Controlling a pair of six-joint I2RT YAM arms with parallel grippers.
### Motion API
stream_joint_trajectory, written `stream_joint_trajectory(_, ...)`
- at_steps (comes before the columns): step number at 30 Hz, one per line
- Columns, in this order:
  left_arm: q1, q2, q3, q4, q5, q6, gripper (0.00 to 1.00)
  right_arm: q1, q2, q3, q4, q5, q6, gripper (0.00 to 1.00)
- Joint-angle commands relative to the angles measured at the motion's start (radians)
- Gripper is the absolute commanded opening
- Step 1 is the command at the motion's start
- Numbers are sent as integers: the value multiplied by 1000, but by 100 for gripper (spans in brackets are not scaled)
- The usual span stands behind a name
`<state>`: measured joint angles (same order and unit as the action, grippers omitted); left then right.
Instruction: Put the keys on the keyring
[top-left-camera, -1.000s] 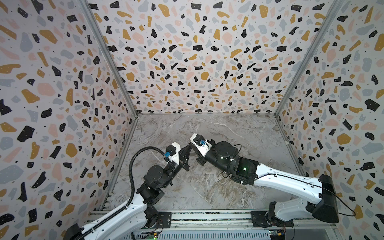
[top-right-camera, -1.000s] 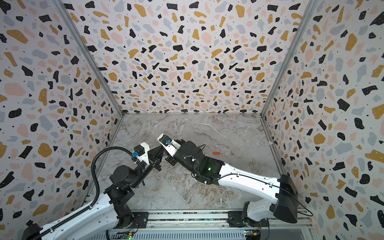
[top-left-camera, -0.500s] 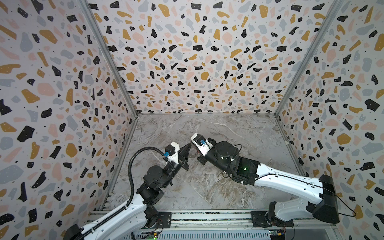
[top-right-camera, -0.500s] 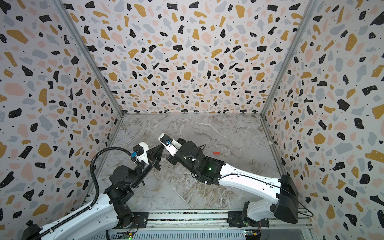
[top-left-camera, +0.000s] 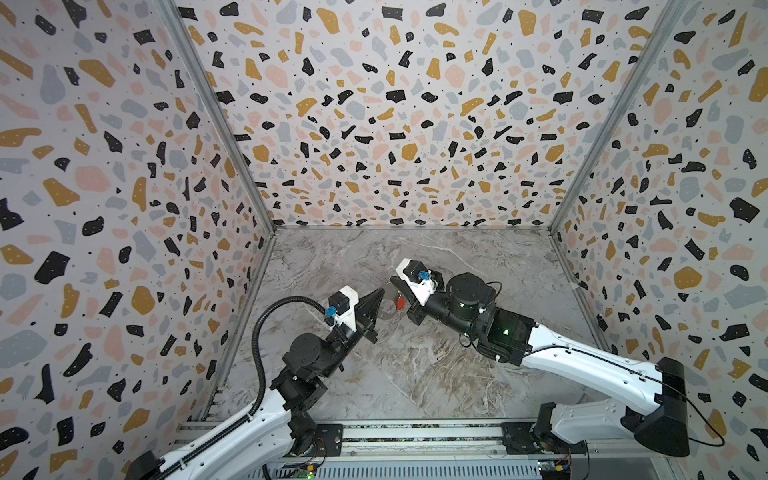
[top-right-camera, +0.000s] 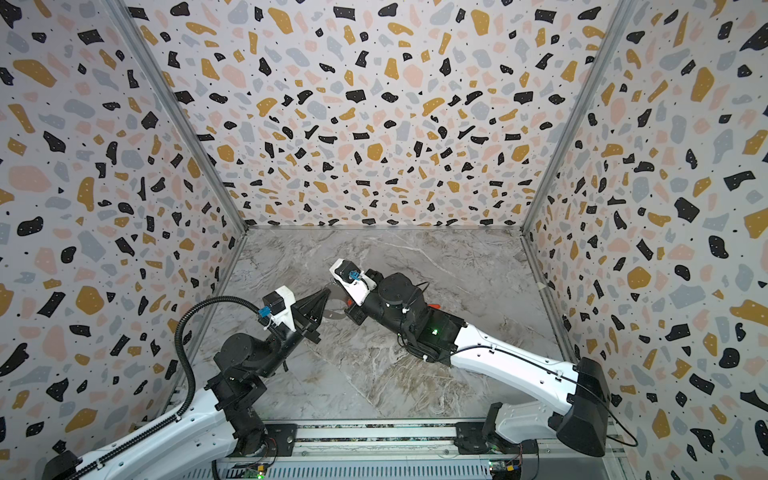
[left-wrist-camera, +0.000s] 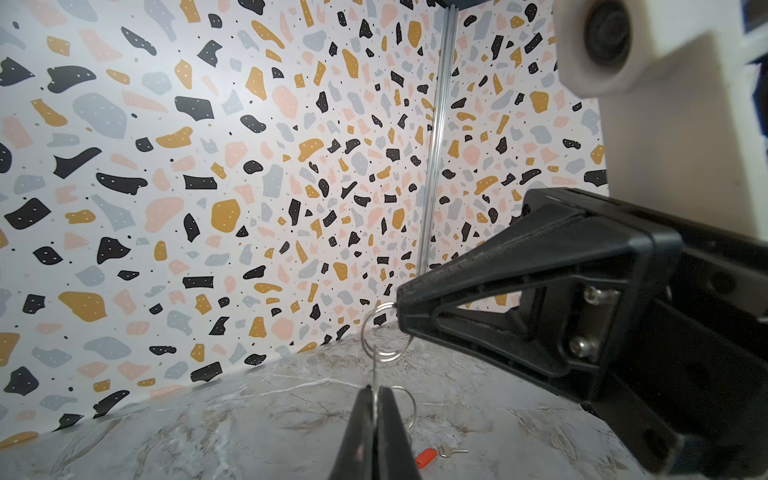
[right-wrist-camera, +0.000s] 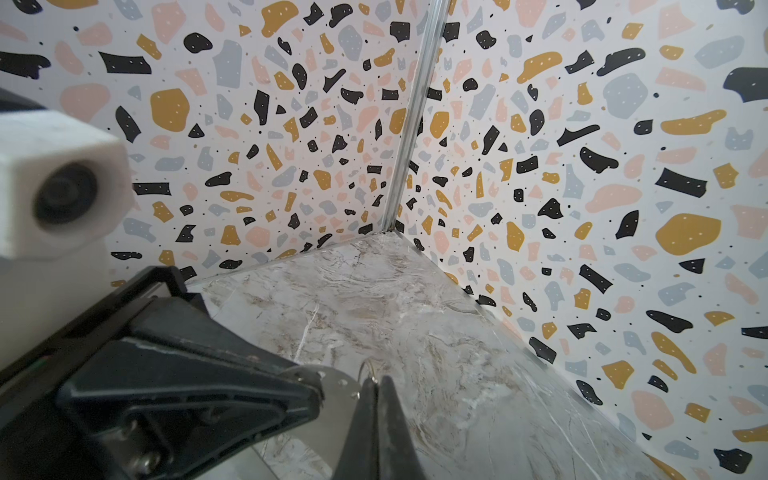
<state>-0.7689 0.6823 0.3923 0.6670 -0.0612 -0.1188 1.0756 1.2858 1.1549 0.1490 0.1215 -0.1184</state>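
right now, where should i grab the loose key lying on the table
Probably the red tag, pinched across its narrow sides from straight above: the key lies flat on the table, and the tag is its bulkiest part.

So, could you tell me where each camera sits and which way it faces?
Both top views: high in front, facing down at the marble floor; left arm and right arm show.
Left wrist: faces a back corner past the left end effector; right end effector shows.
Right wrist: faces the other back corner; both end effectors show.
Wrist views share the keyring.
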Motion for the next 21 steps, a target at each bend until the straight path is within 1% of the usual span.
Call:
stream_joint_trajectory(1,-5,-24,-3,73,3,12,0,-21,-42,-4,26,-31,23,0)
stream_joint_trajectory(11,-6,-50,-21,95,9,15,0,-42,-37,-12,24,-99,55,0)
stream_joint_trajectory(13,-4,-52,-24,95,9,14,0,-45,-31,-13,23,-111,57,3)
stream_joint_trajectory(21,-5,-58,-29,100,6,16,0,-49,-15,-12,23,-143,75,9)
